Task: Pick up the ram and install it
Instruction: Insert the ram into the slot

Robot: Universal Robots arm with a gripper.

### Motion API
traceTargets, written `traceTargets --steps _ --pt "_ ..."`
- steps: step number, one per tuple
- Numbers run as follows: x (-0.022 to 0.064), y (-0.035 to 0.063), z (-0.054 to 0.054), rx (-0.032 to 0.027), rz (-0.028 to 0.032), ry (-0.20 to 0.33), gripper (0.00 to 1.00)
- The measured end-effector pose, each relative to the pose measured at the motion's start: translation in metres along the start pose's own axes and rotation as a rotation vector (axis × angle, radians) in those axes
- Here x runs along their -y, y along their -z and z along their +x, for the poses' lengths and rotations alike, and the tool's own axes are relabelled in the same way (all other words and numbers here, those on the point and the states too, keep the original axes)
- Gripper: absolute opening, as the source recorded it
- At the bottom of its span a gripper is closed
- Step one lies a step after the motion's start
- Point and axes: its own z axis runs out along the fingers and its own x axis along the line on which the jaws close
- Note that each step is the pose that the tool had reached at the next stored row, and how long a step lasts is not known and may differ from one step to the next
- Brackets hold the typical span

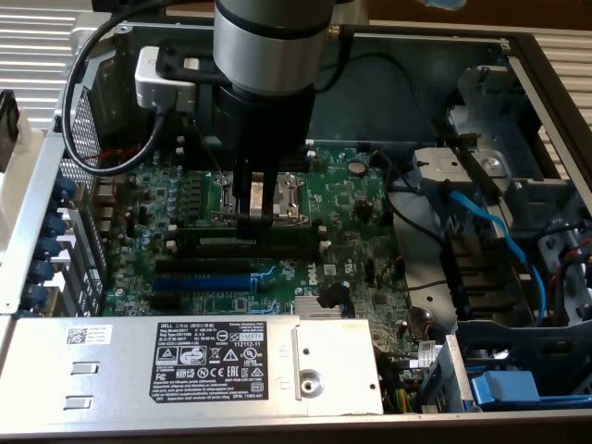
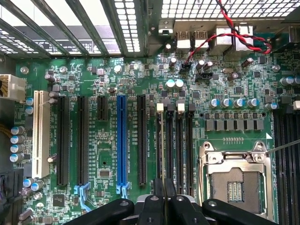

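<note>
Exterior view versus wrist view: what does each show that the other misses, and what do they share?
Only the exterior view shows the arm above the open case, the labelled power supply and blue cables. Only the wrist view shows the white slot. Both show the gripper low over the memory slots, the processor socket and the blue expansion slot.

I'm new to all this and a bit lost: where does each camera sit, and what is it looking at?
Exterior view: above and off the arm, looking down into the open computer case; the gripper hangs over the motherboard.
Wrist view: on the wrist, facing straight down; the fingers hold the ram.
Shared: the blue slot, the processor socket.
</note>
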Motion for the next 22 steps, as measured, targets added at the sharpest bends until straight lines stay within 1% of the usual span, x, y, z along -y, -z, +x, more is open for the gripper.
traceTargets --steps 12,14,16,22 --pt "0.0000 0.0000 0.0000 0.0001 -0.0002 0.000 0.12" --pt "0.0000 -0.0001 0.0000 0.0001 -0.0001 0.000 0.13" --pt "0.0000 0.0000 0.0000 0.0000 0.0000 0.000 0.27" --pt "0.0000 0.0000 0.0000 0.0000 0.0000 0.000 0.27"
